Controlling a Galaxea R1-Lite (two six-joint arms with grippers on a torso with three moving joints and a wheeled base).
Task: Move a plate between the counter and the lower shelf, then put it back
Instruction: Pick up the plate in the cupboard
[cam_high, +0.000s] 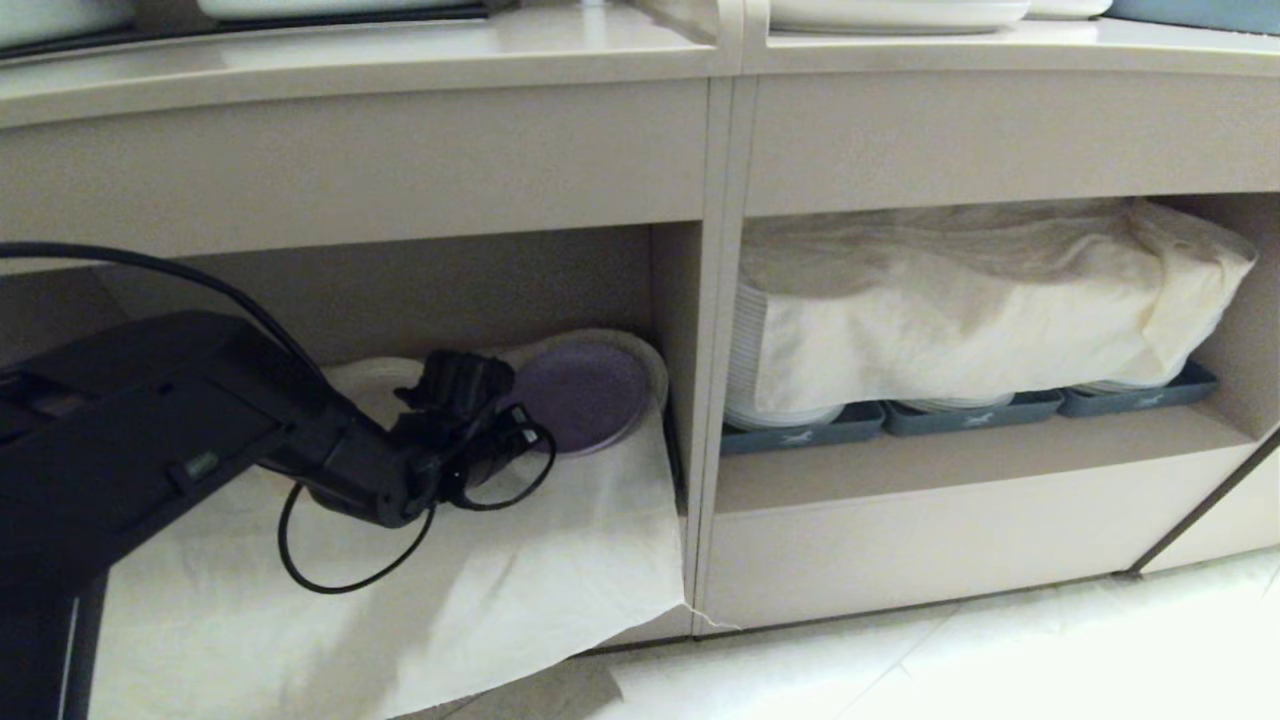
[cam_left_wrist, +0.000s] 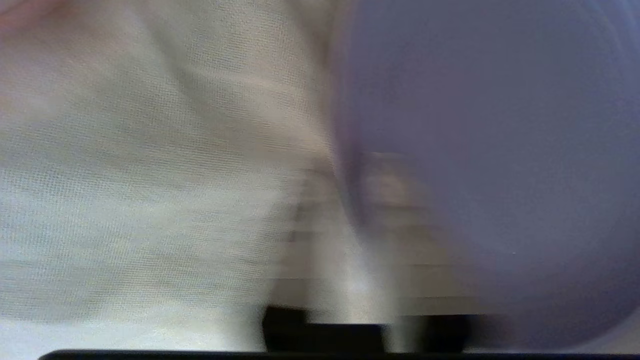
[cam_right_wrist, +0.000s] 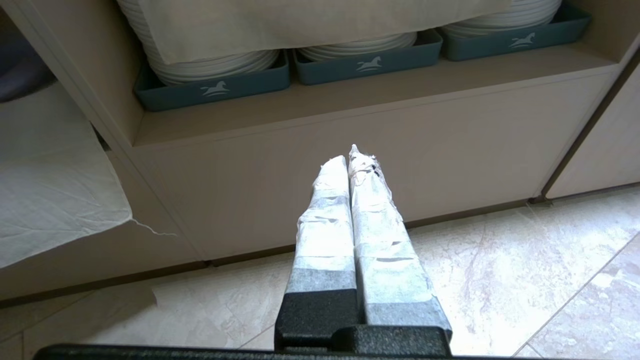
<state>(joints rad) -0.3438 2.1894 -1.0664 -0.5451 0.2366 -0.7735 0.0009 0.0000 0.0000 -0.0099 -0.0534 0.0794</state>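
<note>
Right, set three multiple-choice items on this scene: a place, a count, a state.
1. Where is the purple plate? A in the right gripper; B on the cream cloth in the left cubby; C in a grey-blue tray.
2. How many grey-blue trays stand in the right cubby? A two; B three; C five.
3. The right gripper's fingers are: A wide open; B shut, empty; C clamped on cloth.
Answers: B, it lies on the cloth beside the left gripper; B, three sit side by side; B, the taped fingers touch, nothing between.
</note>
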